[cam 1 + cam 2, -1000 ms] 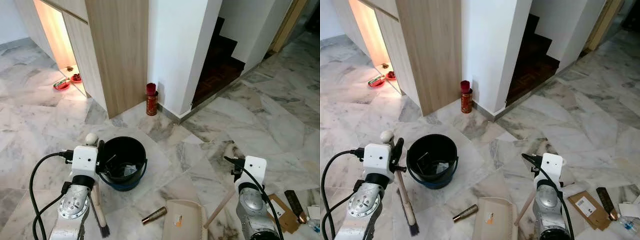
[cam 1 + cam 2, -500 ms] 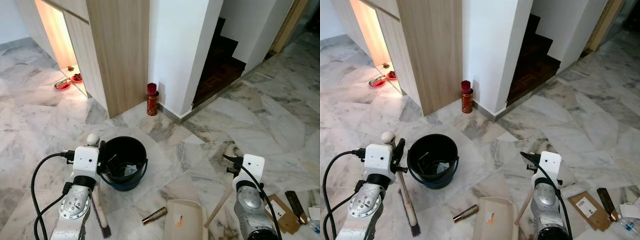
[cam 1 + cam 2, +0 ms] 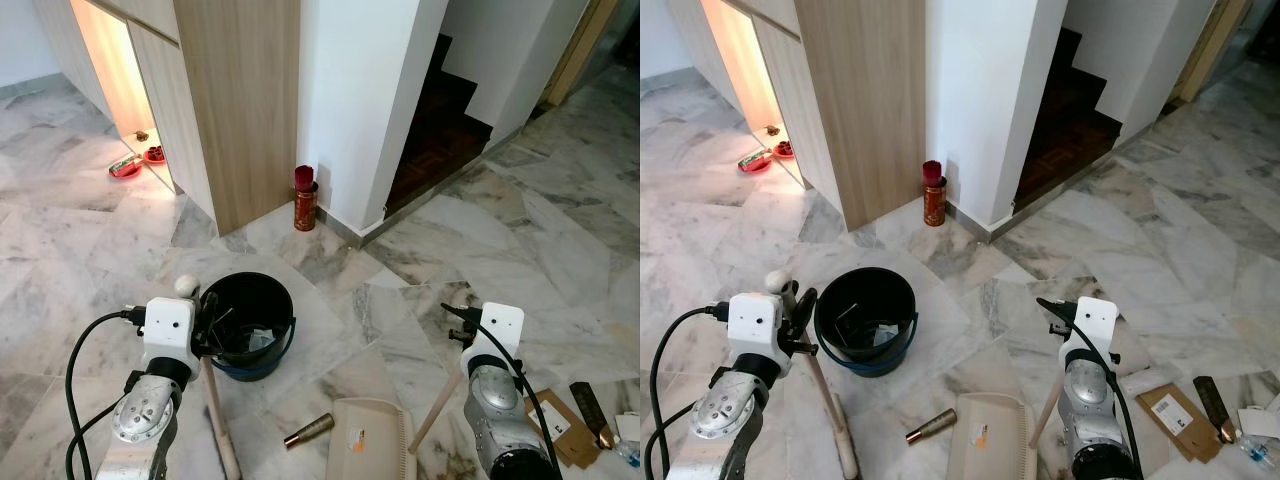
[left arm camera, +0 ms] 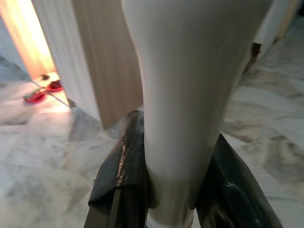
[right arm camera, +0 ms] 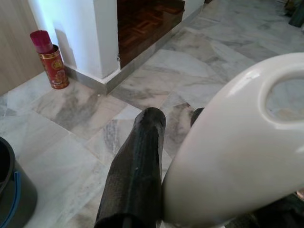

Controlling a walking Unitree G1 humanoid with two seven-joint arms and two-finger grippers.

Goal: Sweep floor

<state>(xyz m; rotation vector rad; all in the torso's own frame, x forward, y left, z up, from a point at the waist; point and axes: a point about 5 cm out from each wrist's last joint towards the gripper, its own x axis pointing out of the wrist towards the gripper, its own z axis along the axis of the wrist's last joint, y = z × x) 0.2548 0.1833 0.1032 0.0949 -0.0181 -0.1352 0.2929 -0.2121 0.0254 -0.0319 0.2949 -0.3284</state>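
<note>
So here's where I'm at with the sweeping. The marble floor (image 3: 90, 250) around me has loose stuff on it, so I'd call this early-to-middle, nothing like finished.

Biggest thing near me is the black bucket (image 3: 246, 324), sitting on the floor just in front of my left arm, and it already has a few bits of rubbish inside. So some of the pickup looks done, I guess.

The dustpan (image 3: 372, 440) lies flat on the floor between my arms, its wooden handle angling up toward my right side. My right tool (image 5: 156, 190) is clamped on the pale knob at the end of that handle; in the wrist view the black fingers (image 5: 135, 166) hug it on both sides.

The broom (image 3: 830, 410) is on my left, stick standing nearly upright just beside the bucket. My left tool (image 4: 166, 185) is closed around the white stick, fingers pressed to it either side.

Still to clear, as far as I can see: cardboard pieces (image 3: 560, 425) and a dark flat thing over by my right arm, and a small brown tube (image 3: 308, 431) lying just left of the dustpan. The tube seems the obvious next one to brush into the pan.
</note>
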